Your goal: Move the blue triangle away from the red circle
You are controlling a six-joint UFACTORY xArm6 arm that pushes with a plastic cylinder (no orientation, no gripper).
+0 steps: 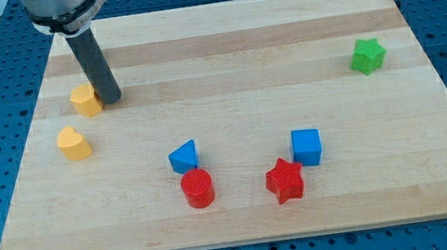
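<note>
The blue triangle [184, 157] lies on the wooden board, at the view's lower middle. The red circle [198, 188] sits just below it, almost touching. My tip [111, 99] is far off at the view's upper left, right beside the yellow hexagon-like block [85, 100], and well apart from the blue triangle.
A yellow heart-like block [74, 143] lies below the other yellow one. A blue cube [306, 146] and a red star [284, 181] sit to the right of the red circle. A green star [366, 55] is at the view's right. The board [223, 48] ends near the view's bottom.
</note>
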